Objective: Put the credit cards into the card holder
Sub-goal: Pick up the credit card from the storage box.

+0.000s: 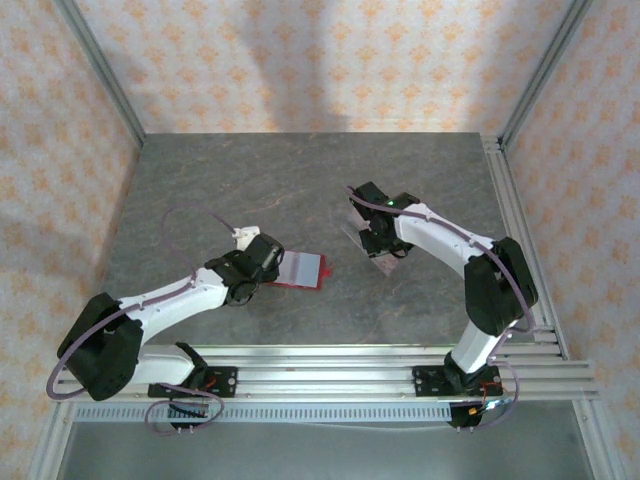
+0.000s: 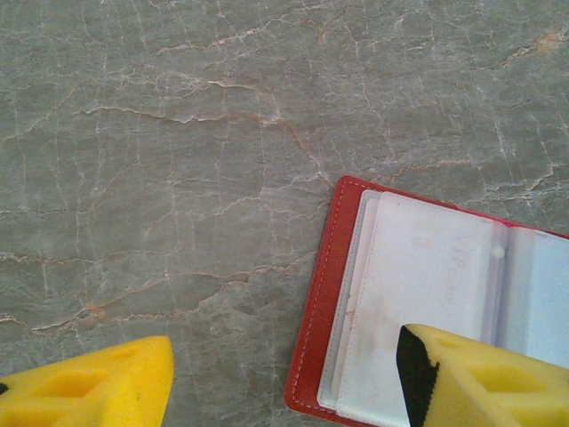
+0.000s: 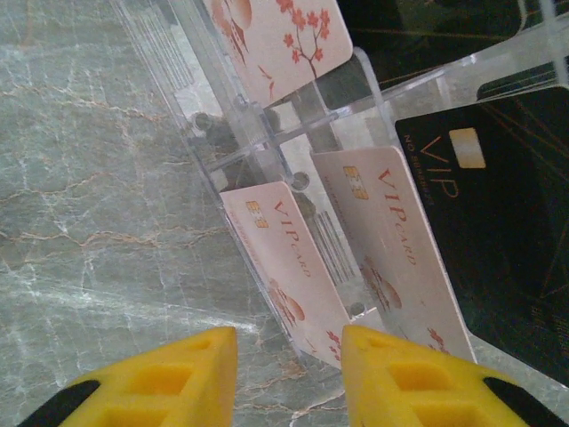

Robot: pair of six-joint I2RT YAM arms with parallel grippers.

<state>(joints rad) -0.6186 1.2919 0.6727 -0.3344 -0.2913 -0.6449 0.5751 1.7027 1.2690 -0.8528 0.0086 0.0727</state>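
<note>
Right wrist: three pale credit cards (image 3: 286, 260), some black cards (image 3: 498, 240).

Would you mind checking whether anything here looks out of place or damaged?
Nothing stands out: the red wallet lies open on the table, and the cards stand intact in the clear stand.

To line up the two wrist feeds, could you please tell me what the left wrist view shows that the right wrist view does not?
Left wrist: the open red wallet, pale sleeves up, the left pincer open astride its edge. Right wrist: a clear stand holding pink cards, a blossom card and black cards, with the right pincer at one pink corner. Both: the grey table and yellow fingers.
</note>
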